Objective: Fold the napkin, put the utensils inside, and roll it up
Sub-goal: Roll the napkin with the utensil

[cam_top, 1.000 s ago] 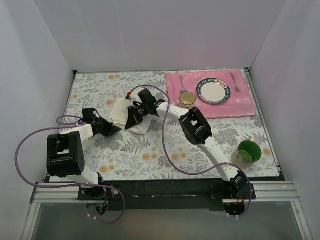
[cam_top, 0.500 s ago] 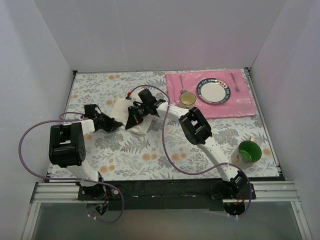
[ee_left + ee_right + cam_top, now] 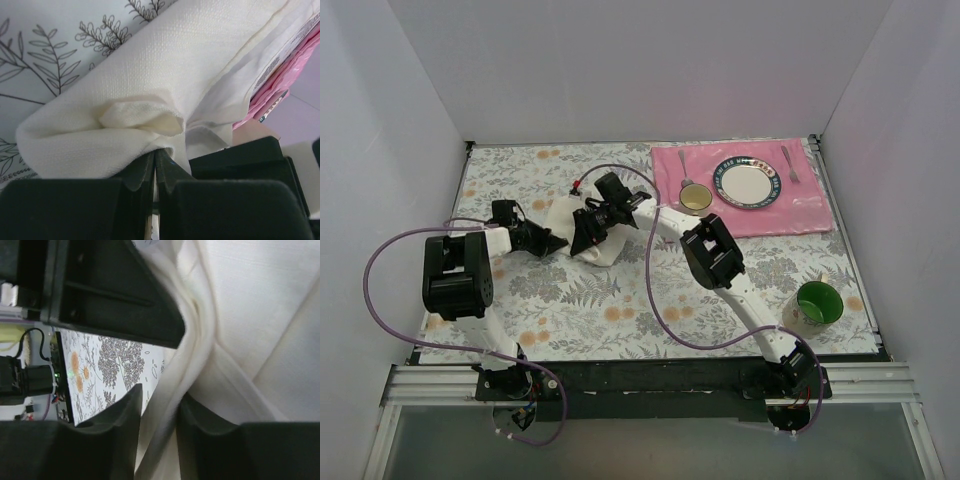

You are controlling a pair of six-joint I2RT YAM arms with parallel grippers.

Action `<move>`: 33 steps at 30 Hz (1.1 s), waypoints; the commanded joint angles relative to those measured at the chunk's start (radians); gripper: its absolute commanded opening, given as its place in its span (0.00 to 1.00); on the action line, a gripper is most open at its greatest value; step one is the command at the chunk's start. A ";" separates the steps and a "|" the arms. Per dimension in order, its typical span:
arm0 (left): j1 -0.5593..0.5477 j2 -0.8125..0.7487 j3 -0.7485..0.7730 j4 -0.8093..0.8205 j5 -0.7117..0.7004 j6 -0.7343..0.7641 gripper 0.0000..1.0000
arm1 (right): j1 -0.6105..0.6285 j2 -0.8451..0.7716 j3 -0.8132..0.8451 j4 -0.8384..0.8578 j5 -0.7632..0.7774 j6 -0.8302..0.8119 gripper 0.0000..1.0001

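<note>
L gripper (image 3: pixel 155 161): jaws closed tight, pinching a fold of the soft off-white cloth napkin (image 3: pixel 175 75) at its near edge.
R gripper (image 3: pixel 160 402): jaws partly apart; a ridge of napkin runs btwn the fingers (image 3: pixel 112 430), w/ a sliver of table showing beside one finger, so no firm pinch.
Napkin: bunched & creased, lying on the floral-print table cover (image 3: pixel 620 300), left of centre, btwn both grippers; L at its left edge, R over its right side.
Beyond: pink rectangular placemat (image 3: pixel 800 212) at far right, well apart from napkin, carrying a round blue-rimmed plate (image 3: pixel 748 185) & a small cup (image 3: pixel 695 198).
Near right: green mug (image 3: pixel 818 302).
</note>
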 commanded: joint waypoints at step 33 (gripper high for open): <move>-0.007 0.072 0.043 -0.174 -0.171 0.112 0.00 | 0.079 -0.360 -0.284 -0.145 0.728 -0.429 0.54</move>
